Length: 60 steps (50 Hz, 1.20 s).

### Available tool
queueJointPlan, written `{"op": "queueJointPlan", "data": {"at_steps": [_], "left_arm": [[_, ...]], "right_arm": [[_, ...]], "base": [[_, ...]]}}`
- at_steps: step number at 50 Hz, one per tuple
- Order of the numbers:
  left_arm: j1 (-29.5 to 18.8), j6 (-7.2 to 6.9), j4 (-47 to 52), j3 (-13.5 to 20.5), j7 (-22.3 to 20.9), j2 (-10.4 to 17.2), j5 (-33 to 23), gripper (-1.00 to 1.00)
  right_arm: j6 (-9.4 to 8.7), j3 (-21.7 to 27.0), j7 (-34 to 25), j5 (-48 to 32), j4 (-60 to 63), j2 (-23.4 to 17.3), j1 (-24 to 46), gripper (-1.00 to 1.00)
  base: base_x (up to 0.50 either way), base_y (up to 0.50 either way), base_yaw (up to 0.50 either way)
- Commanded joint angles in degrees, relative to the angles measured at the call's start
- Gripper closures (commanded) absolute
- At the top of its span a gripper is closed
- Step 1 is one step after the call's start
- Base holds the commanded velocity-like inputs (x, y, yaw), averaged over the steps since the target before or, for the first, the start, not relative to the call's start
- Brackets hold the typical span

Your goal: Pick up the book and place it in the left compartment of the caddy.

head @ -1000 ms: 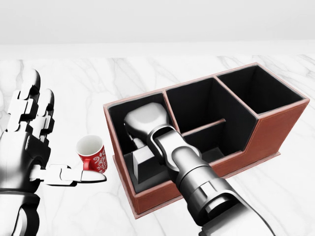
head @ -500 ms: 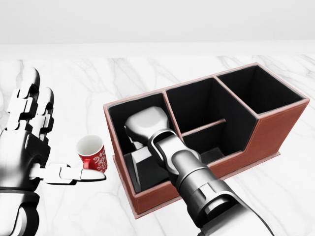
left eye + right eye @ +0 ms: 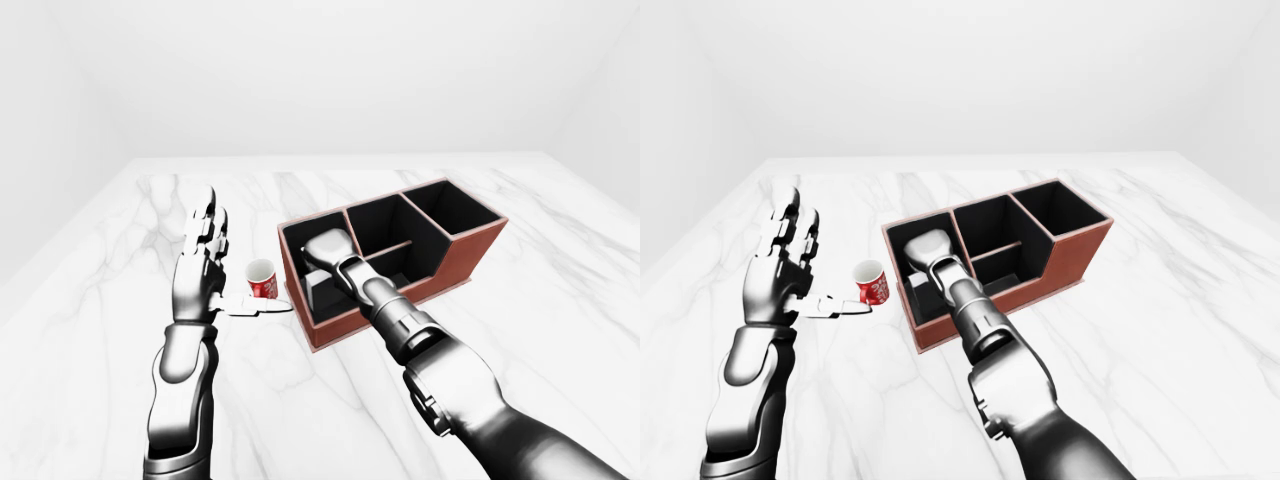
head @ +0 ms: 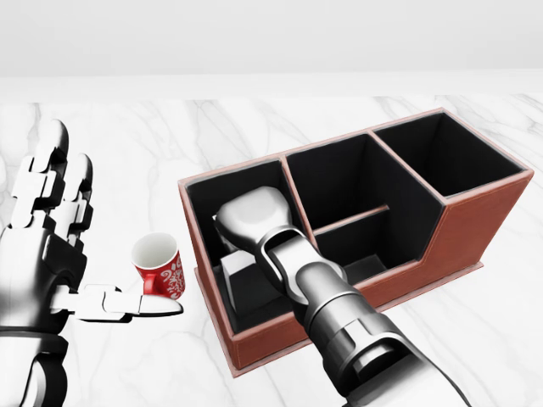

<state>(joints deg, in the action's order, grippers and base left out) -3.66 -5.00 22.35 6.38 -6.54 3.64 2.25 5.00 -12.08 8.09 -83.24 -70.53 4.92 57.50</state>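
A brown caddy [image 4: 475,216] with black compartments stands at the centre-right of the head view. My right hand [image 4: 237,250] reaches down into its left compartment, palm over the grey book [image 4: 240,273]. The book stands inside that compartment, its lower part showing below the hand. The fingers seem closed on its top edge, mostly hidden by the back of the hand. My left hand [image 4: 85,246] is open and empty at the left, fingers up and thumb out, apart from the caddy.
A red and white mug [image 4: 159,264] stands on the marble table [image 4: 280,119] between my left thumb and the caddy's left wall. The caddy's middle and right compartments hold nothing. White walls surround the table.
My right hand has sunk slightly deeper into the left compartment and drawn a little toward the bottom of the view, the book shifting with it. The left hand and mug have not moved.
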Motion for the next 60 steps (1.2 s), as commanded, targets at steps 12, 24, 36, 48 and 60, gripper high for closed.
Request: {"op": "queueJointPlan", "data": {"at_steps": [12,24,36,48,60], "left_arm": [[-0.86,0.0,-0.41,0.4,-0.19,0.34,0.28,-1.0],[-1.03,0.0,-0.43,0.25,-0.07,0.3,0.26,-1.0],[-0.75,0.0,-0.16,0.09,-0.02,0.19,0.22,-1.0],[-0.63,0.0,0.65,0.18,-0.05,0.24,0.23,-1.0],[-0.68,0.0,1.83,0.8,-0.12,0.42,0.54,-1.0]], "right_arm": [[0.0,0.77,0.34,-0.03,1.73,0.21,1.17,0.33],[0.0,0.8,0.45,0.1,1.63,0.24,1.51,0.23],[0.0,0.73,0.16,0.12,2.48,0.32,1.17,0.07],[0.0,1.0,-1.35,0.66,5.35,-0.02,0.94,0.05],[0.0,3.81,-14.21,6.11,28.84,-2.9,-4.31,0.04]], "base": [[0.0,0.0,0.0],[0.0,0.0,0.0],[0.0,0.0,0.0],[0.0,0.0,0.0],[0.0,0.0,0.0]]}}
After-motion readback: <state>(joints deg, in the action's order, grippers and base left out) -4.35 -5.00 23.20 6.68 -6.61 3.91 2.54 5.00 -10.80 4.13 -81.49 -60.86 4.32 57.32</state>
